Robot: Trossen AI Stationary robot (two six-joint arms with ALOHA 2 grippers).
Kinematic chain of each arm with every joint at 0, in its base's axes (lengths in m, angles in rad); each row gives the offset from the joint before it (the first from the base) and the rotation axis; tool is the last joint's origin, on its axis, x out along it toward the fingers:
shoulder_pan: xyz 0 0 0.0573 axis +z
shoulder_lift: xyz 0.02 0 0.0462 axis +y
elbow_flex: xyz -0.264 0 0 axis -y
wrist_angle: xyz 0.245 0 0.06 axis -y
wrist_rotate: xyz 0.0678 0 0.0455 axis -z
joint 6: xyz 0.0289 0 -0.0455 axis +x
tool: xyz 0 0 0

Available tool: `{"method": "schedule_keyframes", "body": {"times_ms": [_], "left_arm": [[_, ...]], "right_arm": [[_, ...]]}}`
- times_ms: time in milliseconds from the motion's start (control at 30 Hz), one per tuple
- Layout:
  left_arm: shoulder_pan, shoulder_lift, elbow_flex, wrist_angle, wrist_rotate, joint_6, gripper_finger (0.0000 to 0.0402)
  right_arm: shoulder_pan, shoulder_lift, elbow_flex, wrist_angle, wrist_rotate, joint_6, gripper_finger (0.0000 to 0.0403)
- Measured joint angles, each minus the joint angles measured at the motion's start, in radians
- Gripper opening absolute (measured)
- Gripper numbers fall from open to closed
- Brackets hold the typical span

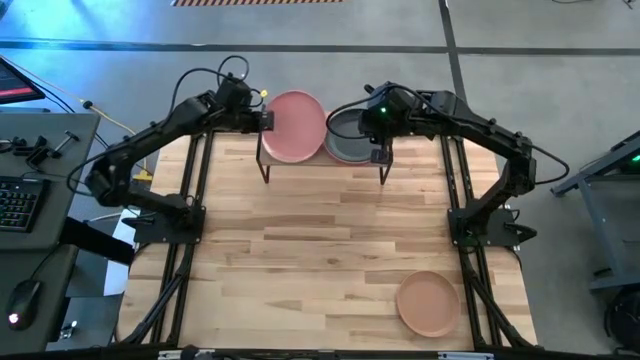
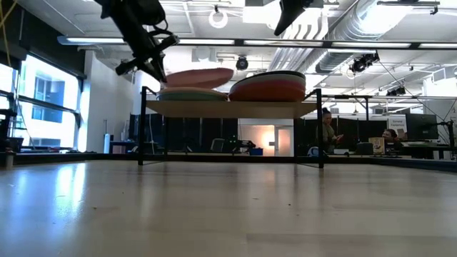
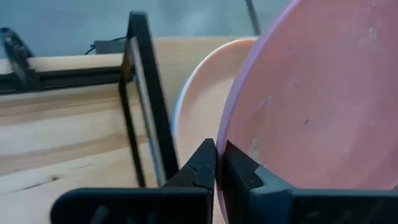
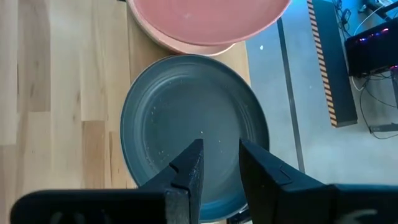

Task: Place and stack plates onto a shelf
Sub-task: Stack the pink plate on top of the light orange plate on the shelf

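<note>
The shelf (image 1: 322, 160) (image 2: 232, 108) stands at the table's far edge with two stacks of plates on it. My left gripper (image 1: 265, 120) (image 2: 153, 68) (image 3: 219, 163) is shut on a light pink plate (image 1: 295, 127) (image 2: 200, 76), which sits slightly tilted just over the left stack (image 2: 191, 93); a cream-peach plate (image 3: 202, 106) lies right under it. A charcoal plate (image 1: 345, 140) (image 4: 193, 118) tops the right stack (image 2: 268, 88). My right gripper (image 1: 380, 135) (image 4: 221, 163) hovers open above the charcoal plate, touching nothing. My left gripper pinches the light pink plate's rim (image 3: 231, 134) on the side facing the table's left edge, one finger above the rim and one below. The fingers come in angled steeply down from the left. The plate sits tilted over the left stack; whether it touches that stack I cannot tell.
A tan plate (image 1: 428, 303) lies flat on the tabletop near the near right corner. The shelf's black legs (image 1: 266, 170) (image 1: 382, 172) stand on the wood. A desk with a keyboard (image 1: 15, 200) is off the table's left side. People sit in the room behind (image 2: 328, 132).
</note>
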State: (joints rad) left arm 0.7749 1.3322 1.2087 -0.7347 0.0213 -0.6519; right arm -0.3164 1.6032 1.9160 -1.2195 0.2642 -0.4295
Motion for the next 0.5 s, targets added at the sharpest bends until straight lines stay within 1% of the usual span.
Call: {"method": "schedule_keyframes", "body": {"times_ms": [167, 500], "left_arm": [[0.013, 0.003, 0.000, -0.026, -0.004, 0.008, 0.0010], [0.013, 0.004, 0.000, -0.023, 0.000, 0.008, 0.0051]], "right_arm": [[0.000, 0.000, 0.000, -0.009, -0.019, -0.003, 0.0083], [0.000, 0.000, 0.000, -0.022, -0.022, -0.005, 0.0083]]}}
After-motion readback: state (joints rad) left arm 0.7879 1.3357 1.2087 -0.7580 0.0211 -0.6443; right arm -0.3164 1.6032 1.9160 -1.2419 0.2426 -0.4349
